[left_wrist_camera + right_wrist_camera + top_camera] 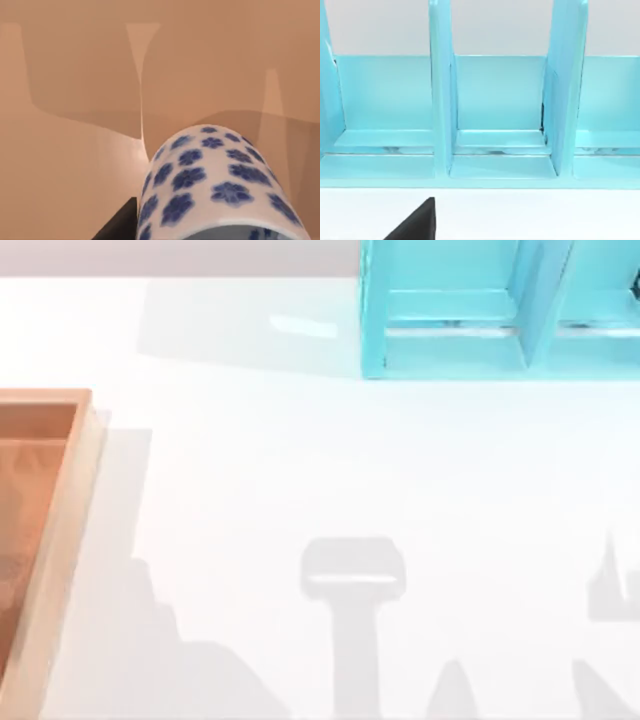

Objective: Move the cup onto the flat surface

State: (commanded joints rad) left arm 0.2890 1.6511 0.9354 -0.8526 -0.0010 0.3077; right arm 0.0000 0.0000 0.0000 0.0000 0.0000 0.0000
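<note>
White worktop (300, 460) spreads across the top view, marked with faint grey shadow shapes. An orange-brown wooden tray (60, 540) sits at its left edge, and a turquoise shelf unit (450, 340) stands at the far side toward the right.

From the left wrist comes something the overhead camera does not give: the cup (215, 185), white with blue flower-like marks, seen close up with part of its rim at the near edge. Behind and around it lies the orange-brown wood of the tray's floor and walls, crossed by darker shadows. A black piece of the left gripper (117, 225) shows just beside the cup, but whether the fingers are closed on the cup or apart, I cannot tell.

From the right wrist, the shelf unit is faced head-on, its upright dividers splitting it into compartments above a strip of white worktop. A black piece of the right gripper (415, 222) juts in near the camera; the state of its fingers cannot be told either.
</note>
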